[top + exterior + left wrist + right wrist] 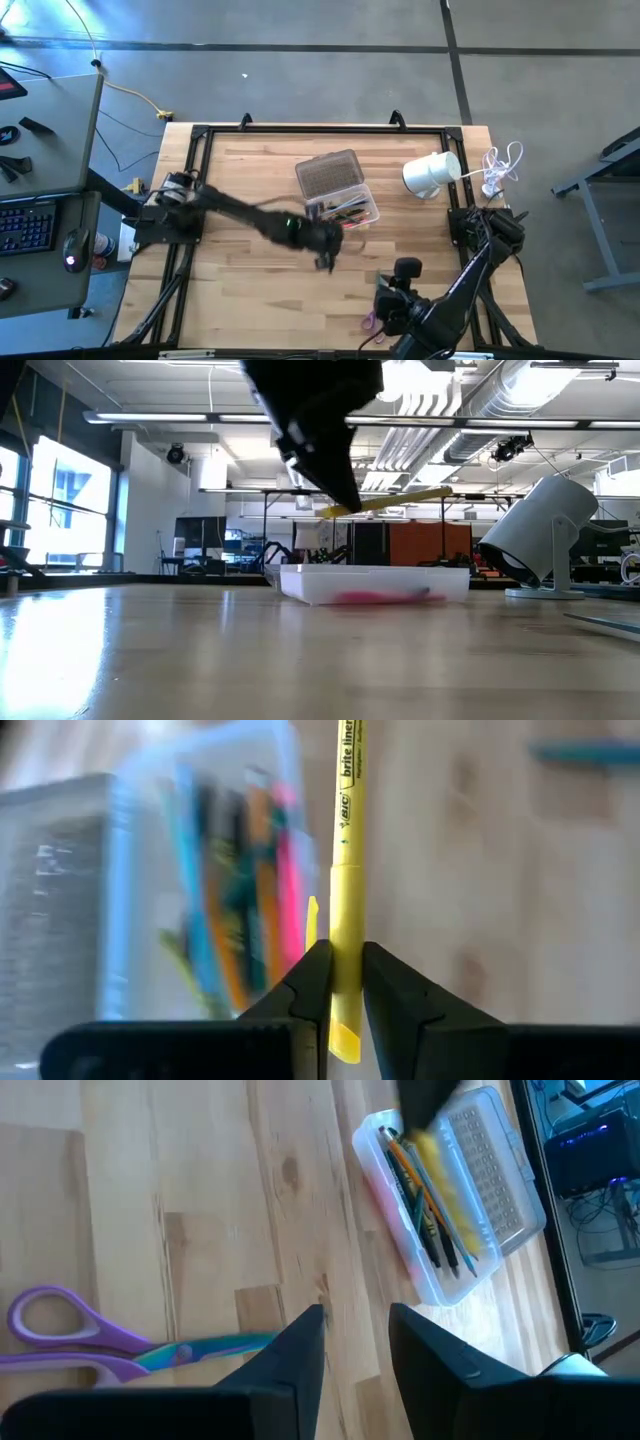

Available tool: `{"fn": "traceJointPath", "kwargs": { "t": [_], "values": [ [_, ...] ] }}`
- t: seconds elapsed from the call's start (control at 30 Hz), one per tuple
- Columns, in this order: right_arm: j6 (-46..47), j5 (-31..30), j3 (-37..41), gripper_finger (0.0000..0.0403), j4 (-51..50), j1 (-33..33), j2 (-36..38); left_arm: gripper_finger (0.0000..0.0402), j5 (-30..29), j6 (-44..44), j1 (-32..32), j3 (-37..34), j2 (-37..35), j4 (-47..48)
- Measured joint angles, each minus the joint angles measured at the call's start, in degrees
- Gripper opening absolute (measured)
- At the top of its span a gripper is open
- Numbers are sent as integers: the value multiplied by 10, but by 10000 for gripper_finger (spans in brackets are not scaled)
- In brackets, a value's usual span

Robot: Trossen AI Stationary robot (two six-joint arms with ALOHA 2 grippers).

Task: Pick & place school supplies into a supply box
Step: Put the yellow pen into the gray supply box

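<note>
your left gripper clamps a yellow highlighter beside the supply box; its wrist view and the low view show the grip. right gripper, fingers apart, hangs by the scissors. white lamp stands near.

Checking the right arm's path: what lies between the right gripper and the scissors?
Nothing: in the right wrist view the blades of the purple-handled scissors reach right up to the open right gripper.

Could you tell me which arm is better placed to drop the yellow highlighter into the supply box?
Left. The left gripper holds the yellow highlighter beside the open supply box. The right gripper is empty, near the scissors.
</note>
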State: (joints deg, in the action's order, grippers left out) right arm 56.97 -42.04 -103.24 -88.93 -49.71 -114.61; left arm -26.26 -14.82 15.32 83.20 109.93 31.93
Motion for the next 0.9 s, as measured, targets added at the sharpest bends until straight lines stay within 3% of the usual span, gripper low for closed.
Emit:
{"fn": "traceJointPath", "kwargs": {
  "t": [0.23, 0.43, 0.9],
  "values": [
    [0, 2, 0, 99, 6, 0, 0, 87, 101, -24, -115, 15, 22, -11],
    [13, 5, 0, 99, 14, -1, 0, 87, 185, -68, -169, 14, 56, 16],
    [12, 5, 0, 99, 28, -1, 0, 88, 178, 34, -176, 15, 59, 8]
  ]
}}
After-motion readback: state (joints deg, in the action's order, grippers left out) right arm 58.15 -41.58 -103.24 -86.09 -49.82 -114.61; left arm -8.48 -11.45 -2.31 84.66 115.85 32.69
